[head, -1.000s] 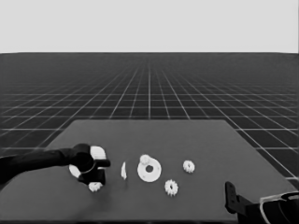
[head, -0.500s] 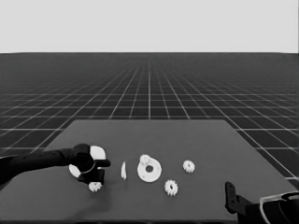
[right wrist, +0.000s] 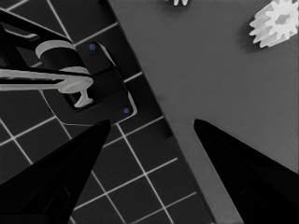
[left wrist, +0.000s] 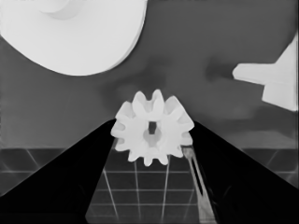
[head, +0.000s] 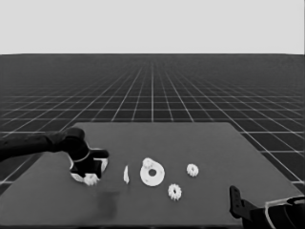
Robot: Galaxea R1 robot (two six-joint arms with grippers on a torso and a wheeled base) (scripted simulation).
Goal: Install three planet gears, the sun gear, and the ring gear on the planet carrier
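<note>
L gripper [left wrist: 152, 140] near tabletop's left edge pinches planet gear [left wrist: 152, 127] by teeth; could twist out. R gripper [right wrist: 149, 135] spread, front-right corner.

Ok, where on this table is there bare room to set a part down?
Bare: the far half of the dark table behind the row of parts, and its right end past the rightmost small white toothed gear. Crowded: the left end, where the left end effector grips another gear beside the larger white round part, and around the smaller white round part.
</note>
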